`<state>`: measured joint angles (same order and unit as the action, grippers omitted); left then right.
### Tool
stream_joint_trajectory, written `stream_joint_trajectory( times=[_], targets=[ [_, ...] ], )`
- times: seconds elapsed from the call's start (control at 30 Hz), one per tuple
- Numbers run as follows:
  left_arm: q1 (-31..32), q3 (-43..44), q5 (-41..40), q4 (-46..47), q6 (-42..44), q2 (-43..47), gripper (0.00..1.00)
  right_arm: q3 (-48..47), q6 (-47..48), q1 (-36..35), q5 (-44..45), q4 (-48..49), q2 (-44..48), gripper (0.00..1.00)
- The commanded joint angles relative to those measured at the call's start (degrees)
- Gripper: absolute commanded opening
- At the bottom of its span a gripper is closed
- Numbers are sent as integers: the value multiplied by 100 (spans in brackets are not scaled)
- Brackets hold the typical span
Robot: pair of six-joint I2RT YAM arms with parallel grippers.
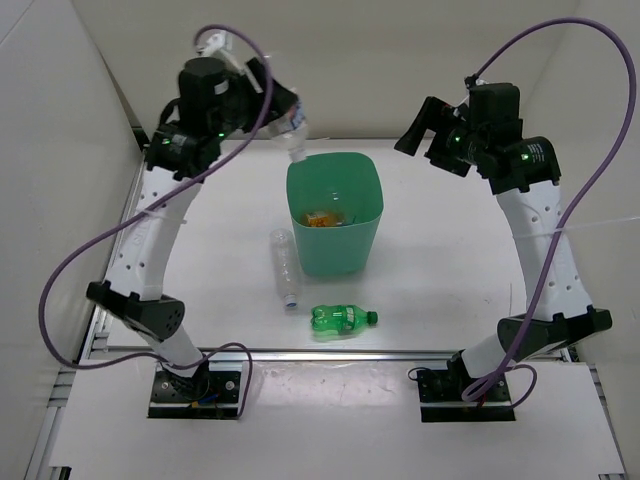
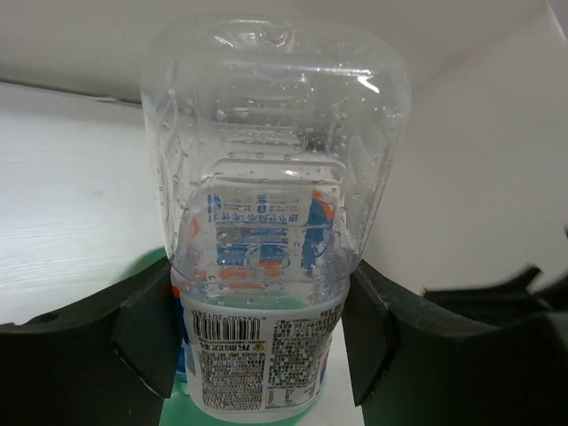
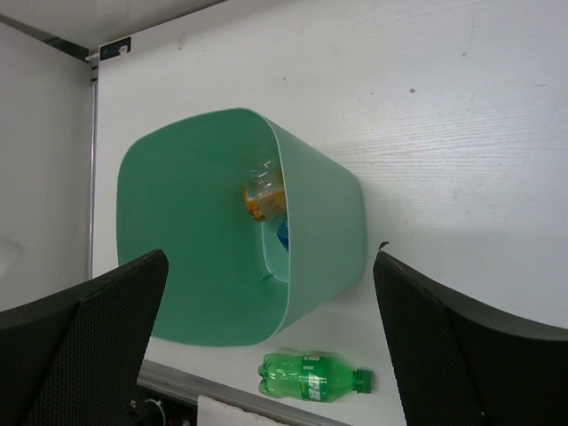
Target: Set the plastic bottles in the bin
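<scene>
My left gripper (image 1: 281, 117) is shut on a clear plastic bottle with a blue and orange label (image 1: 294, 137), held tilted above the bin's back-left rim. The left wrist view shows that bottle (image 2: 275, 177) pinched between both pads (image 2: 146, 333). The mint-green bin (image 1: 340, 250) stands mid-table with a short orange bottle (image 1: 322, 217) inside. A clear bottle (image 1: 284, 265) lies beside the bin's left wall. A green soda bottle (image 1: 342, 319) lies in front of the bin. My right gripper (image 1: 413, 133) hangs open, high to the right of the bin. Its wrist view shows the bin (image 3: 319, 222), the orange bottle (image 3: 264, 197) and the green bottle (image 3: 311, 377).
White walls close in the table on the left, back and right. A metal rail (image 1: 330, 352) runs along the table's near edge, just in front of the green bottle. Something blue (image 3: 282, 232) lies deep in the bin beside the orange bottle.
</scene>
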<state>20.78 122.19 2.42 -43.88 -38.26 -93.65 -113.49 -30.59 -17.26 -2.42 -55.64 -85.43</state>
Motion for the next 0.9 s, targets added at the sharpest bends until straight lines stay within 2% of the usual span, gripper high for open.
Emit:
stream_joint_trajectory(
  times=[0.0, 0.1, 0.2, 0.33, 0.43, 0.47, 0.53, 0.6, 0.67, 0.8, 0.87],
  targets=[
    [698, 428, 268, 55, 284, -591, 56, 55, -52, 169, -171, 97, 184, 100],
    [1182, 543, 216, 55, 416, -857, 62, 117, -52, 275, -172, 97, 307, 100],
    [1402, 324, 23, 55, 547, -753, 100, 231, -52, 346, -172, 97, 360, 100],
    [1333, -352, -879, 55, 740, -94, 100, 372, -52, 459, -172, 45, 483, 100],
    [1333, -1344, -1944, 55, 741, 661, 100, 504, -52, 460, -172, 44, 536, 100],
    [1280, -1982, -2190, 55, 645, 846, 100, 556, -52, 460, -172, 44, 536, 100],
    [1184, -2644, -2482, 55, 408, 1302, 100, 556, -105, 460, -233, 44, 536, 100],
    [710, -3547, -1783, 55, 337, 1480, 100, 609, -105, 460, -295, 44, 536, 100],
    [281, -4025, -959, 55, 179, 1481, 100, 609, -158, 460, -356, 96, 413, 100],
    [-55, -5516, -122, 659, 126, 1674, 100, 495, -158, 460, -409, 97, 351, 100],
    [-231, -5968, 153, 1098, 74, 1744, 100, 495, -158, 460, -409, 97, 351, 100]
  ],
)
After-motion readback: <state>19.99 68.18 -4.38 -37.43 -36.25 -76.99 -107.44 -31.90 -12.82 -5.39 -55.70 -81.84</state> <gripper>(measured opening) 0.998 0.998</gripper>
